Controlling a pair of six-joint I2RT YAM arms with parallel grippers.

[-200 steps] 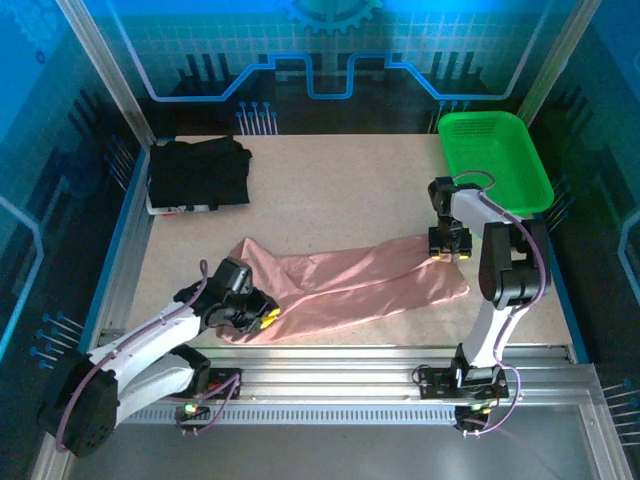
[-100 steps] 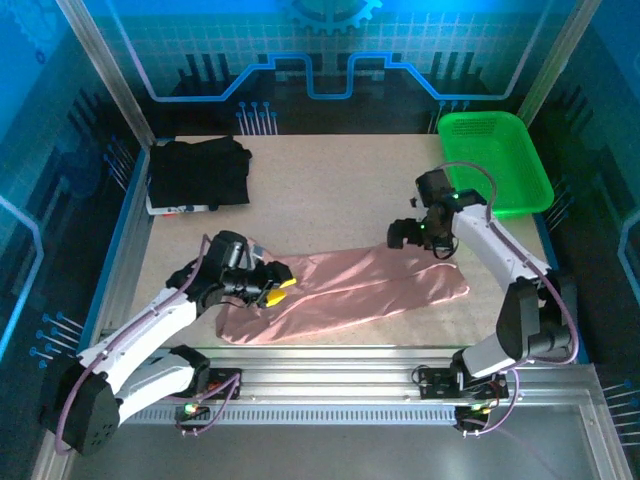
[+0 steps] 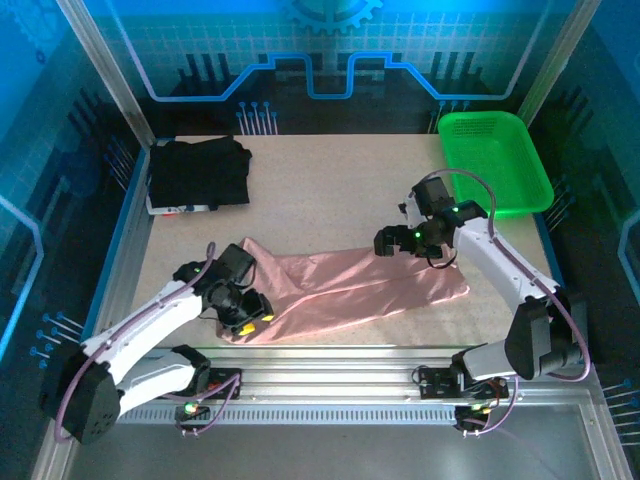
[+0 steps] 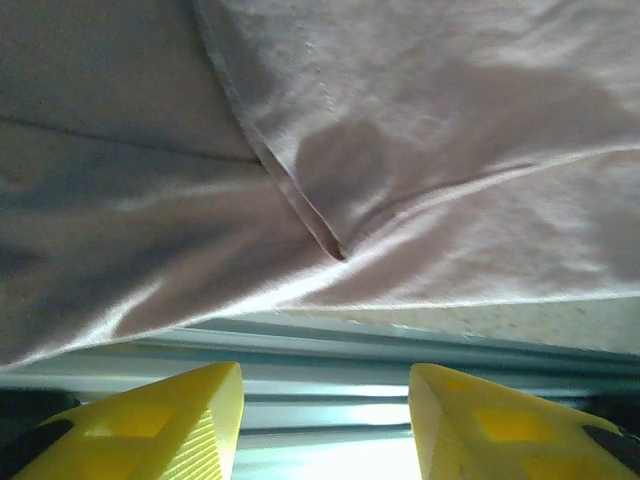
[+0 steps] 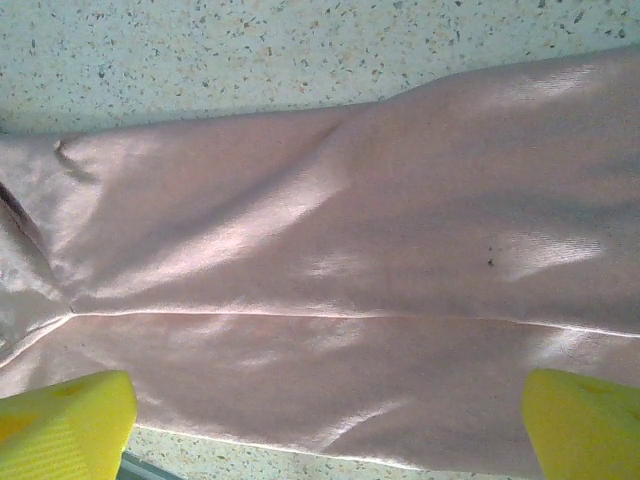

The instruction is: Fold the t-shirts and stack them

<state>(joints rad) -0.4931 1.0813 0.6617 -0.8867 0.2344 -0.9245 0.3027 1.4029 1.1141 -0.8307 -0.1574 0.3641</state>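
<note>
Both your arms have shifted: the left gripper (image 3: 250,318) has drawn back to the near-left end of the dusty-pink soft cloth t-shirt (image 3: 350,285), and the right gripper (image 3: 386,243) has swung in over its far edge. The left hangs partly open, the right wide open, both empty. The shirt lies as a long strip along the near table, well apart from the plain black folded t-shirt (image 3: 200,172) at far left. You seem to be lining up the crosswise fold.
</note>
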